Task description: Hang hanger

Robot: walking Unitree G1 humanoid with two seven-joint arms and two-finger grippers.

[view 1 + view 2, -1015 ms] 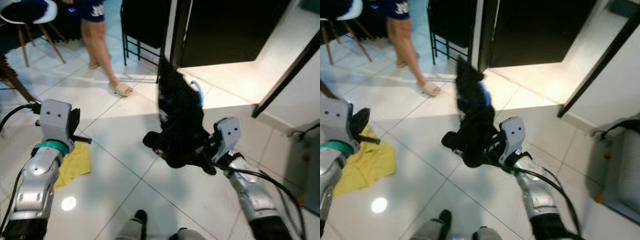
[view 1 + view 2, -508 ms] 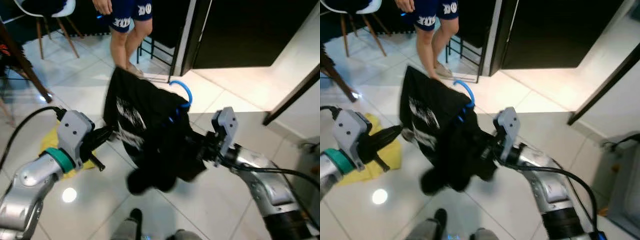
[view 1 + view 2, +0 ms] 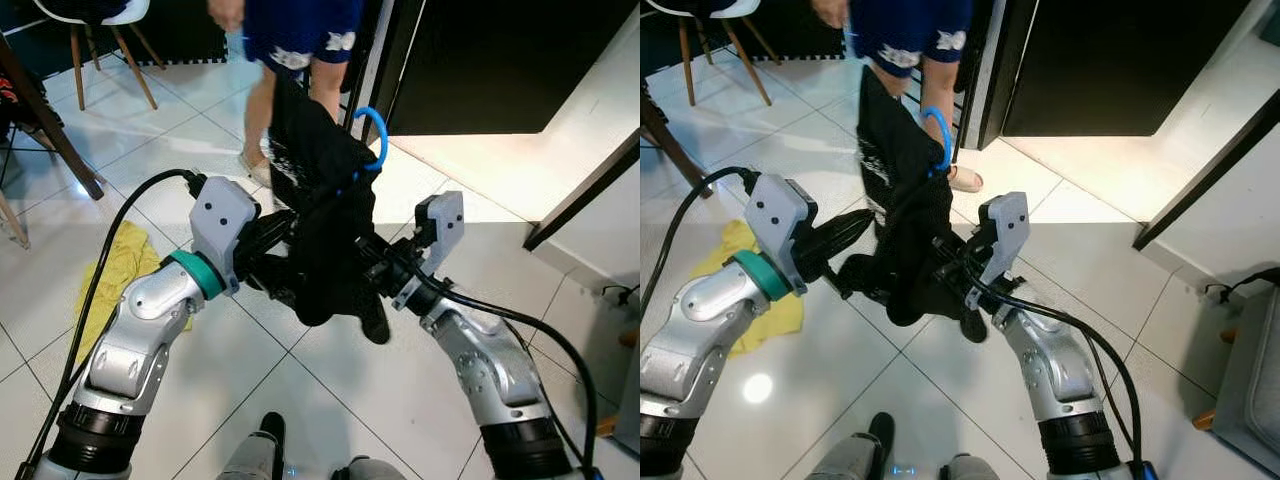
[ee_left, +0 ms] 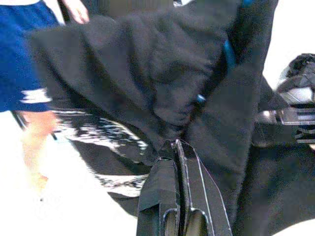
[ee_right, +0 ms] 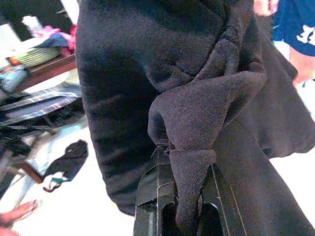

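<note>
Both grippers meet at a black garment [image 3: 325, 215] held up in front of the robot above a white tiled floor [image 3: 300, 400]. The right gripper [image 5: 183, 194] is clenched on a twisted fold of the garment's cloth, which is pinched between its two black fingers [image 5: 147, 196] and bulges out past them. The left gripper [image 4: 176, 147] reaches in from the opposite side; its fingers [image 4: 157, 189] lie pressed together with their tips pushed against a crease of the same cloth, though whether any fabric is caught between them cannot be told. The garment carries a white printed pattern [image 4: 93, 132] on the side facing the left gripper and hangs on a blue hanger [image 3: 372, 135], whose hook rises above and beyond both grippers, just over the collar; a short blue stretch of the hanger also shows through the cloth close ahead of the left gripper's fingertips. Directly beyond the garment, farther from both grippers, stands a person [image 3: 290, 45] in blue shorts and a light sandal. A yellow cloth [image 3: 115, 285] lies on the floor below and outward of the left gripper, well apart from it. A wooden-legged chair [image 3: 85, 35] stands far beyond the left gripper, and a dark doorway [image 3: 480, 60] lies beyond the right gripper.
</note>
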